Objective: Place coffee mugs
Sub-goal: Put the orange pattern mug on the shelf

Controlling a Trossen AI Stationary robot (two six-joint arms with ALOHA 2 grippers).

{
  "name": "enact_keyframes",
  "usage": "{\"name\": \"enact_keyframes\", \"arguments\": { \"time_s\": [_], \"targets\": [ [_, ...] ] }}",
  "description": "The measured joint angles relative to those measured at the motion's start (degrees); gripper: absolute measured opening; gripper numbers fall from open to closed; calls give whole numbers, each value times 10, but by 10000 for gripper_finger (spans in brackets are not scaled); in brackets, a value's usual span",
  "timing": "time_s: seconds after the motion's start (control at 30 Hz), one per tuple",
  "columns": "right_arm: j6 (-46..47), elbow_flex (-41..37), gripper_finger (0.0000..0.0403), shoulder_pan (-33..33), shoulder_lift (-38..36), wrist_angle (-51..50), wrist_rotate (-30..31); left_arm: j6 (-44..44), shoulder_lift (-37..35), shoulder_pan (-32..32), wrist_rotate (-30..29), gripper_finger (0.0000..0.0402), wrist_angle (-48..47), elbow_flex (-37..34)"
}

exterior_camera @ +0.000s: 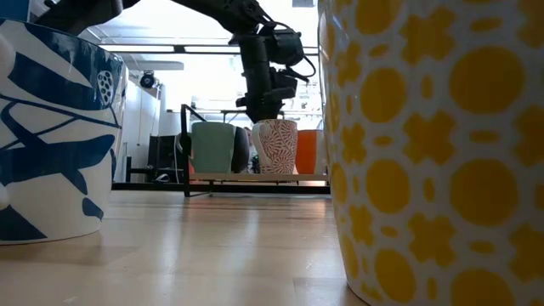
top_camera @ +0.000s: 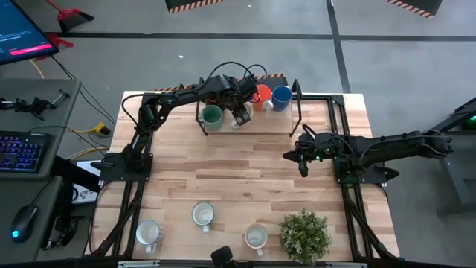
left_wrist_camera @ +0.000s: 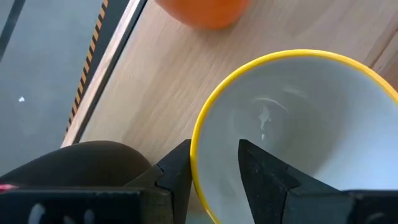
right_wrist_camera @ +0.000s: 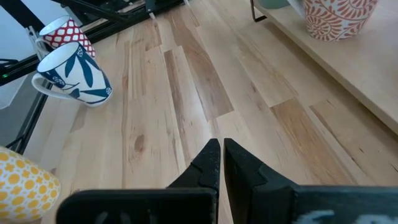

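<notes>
The left gripper [left_wrist_camera: 214, 171] is hanging over the far shelf [top_camera: 312, 126], its jaws parted and straddling the yellow rim of a red-patterned white mug [exterior_camera: 275, 146] standing between the teal mug [top_camera: 212, 116] and orange mug [top_camera: 262, 95]. The right gripper [right_wrist_camera: 221, 155] is waiting mid-bench with jaws clenched, empty.

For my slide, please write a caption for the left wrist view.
Left gripper jaws straddle the yellow rim of a white mug beside an orange mug.
</notes>
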Motion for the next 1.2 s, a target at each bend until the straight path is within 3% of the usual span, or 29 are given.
{"name": "enact_keyframes", "arguments": {
  "time_s": [0.5, 0.9, 1.2],
  "targets": [
    [0, 0, 2, 0, 0, 0, 0, -2, -47, -1, -10, 172, -1, 1],
    [0, 0, 2, 0, 0, 0, 0, -3, -74, -49, 101, 168, 0, 1],
    [0, 0, 2, 0, 0, -1, 0, 39, -70, -90, 109, 168, 0, 0]
  ]
}}
